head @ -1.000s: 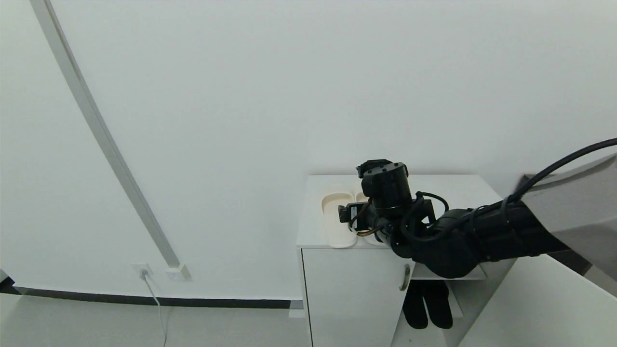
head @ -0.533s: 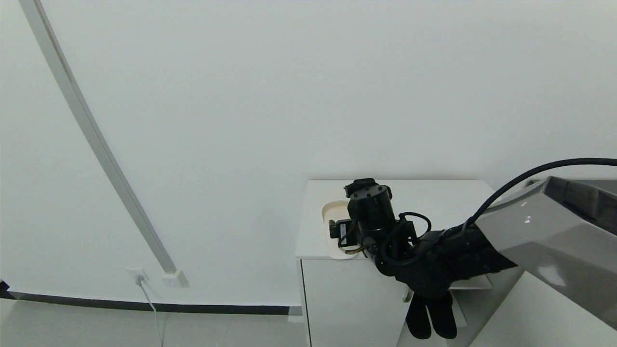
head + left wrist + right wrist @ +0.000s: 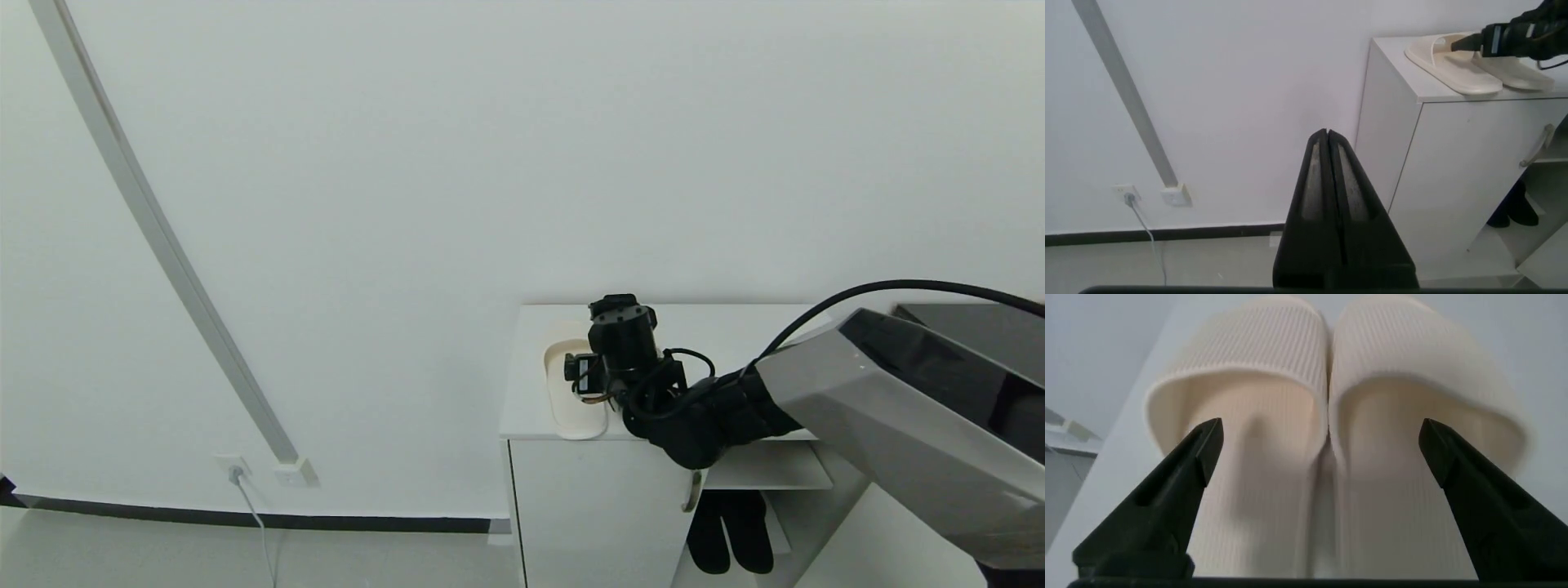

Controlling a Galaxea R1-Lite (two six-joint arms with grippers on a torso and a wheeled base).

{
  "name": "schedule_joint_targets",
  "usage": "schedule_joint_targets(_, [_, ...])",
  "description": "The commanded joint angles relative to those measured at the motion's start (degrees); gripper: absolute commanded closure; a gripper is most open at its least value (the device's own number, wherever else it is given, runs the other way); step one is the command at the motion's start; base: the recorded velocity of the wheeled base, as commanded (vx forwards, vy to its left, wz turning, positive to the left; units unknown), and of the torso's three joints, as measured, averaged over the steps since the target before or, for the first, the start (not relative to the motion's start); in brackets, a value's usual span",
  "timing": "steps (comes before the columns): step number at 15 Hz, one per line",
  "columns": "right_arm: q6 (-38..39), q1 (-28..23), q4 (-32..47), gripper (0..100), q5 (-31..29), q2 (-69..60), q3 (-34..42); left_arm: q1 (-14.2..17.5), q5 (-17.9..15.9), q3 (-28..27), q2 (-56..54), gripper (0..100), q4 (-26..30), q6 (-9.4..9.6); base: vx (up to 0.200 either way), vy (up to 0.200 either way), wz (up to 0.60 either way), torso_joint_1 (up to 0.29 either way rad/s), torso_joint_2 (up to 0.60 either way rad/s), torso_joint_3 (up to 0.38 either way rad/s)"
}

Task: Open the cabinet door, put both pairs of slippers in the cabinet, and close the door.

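Right gripper [image 3: 1321, 437] has its two fingers spread wide apart, holding nothing. It is poised just short of the cream slippers [image 3: 1253, 408], with one fingertip in line with each slipper's strap. In the head view the wrist sits just right of centre in the frame, over the front edge of the cabinet [image 3: 592, 506] top. The pair lies side by side, touching, at the left end of that top, with the heels reaching its front edge.

By their look, the slippers are moulded foam: light, soft and a little springy, with ribbed straps that should give the pads some bite. A hard squeeze across both would likely buckle the straps and let one slipper pop out. The safer hold seems to be across the two straps where they meet. Closing over the two touching inner walls could also work, so that both lift as one. The smooth soles could slide on the smooth white top if nudged, so the fingers should come down around the pair and not push into it.

Lower right in the frame, the cabinet's right half stands open. A bare shelf [image 3: 767, 467] sits under the arm, and the black slippers [image 3: 731, 531] are already inside, below it. The cream pair is what remains to go in before the door is closed.

Left gripper [image 3: 1327, 143] has its fingers pressed together on nothing. It is well away from the cabinet, facing the wall [image 3: 1233, 98] to the cabinet's left.
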Motion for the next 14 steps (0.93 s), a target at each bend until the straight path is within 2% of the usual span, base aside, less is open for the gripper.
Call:
schedule_joint_targets(1, [-0.3, -0.9, 0.0, 0, -0.1, 4.4, -4.1, 0.0, 0.0, 0.0, 0.1, 100, 0.0, -0.01, 0.000, 0.000, 0.00, 0.000, 0.00, 0.000])
schedule_joint_targets(9, [-2.6, -2.1, 0.1, 0, -2.7, 8.9, -11.3, 0.0, 0.0, 0.0, 0.1, 100, 0.0, -0.01, 0.000, 0.000, 0.00, 0.000, 0.00, 0.000])
schedule_joint_targets(10, [-2.6, -2.1, 0.1, 100, -2.7, 8.9, -11.3, 0.0, 0.0, 0.0, 0.1, 100, 0.0, -0.01, 0.000, 0.000, 0.00, 0.000, 0.00, 0.000])
schedule_joint_targets(14, [-2.6, -2.1, 0.0, 100, -2.8, 8.8, -11.3, 0.0, 0.0, 0.0, 0.1, 100, 0.0, -0.01, 0.000, 0.000, 0.00, 0.000, 0.00, 0.000])
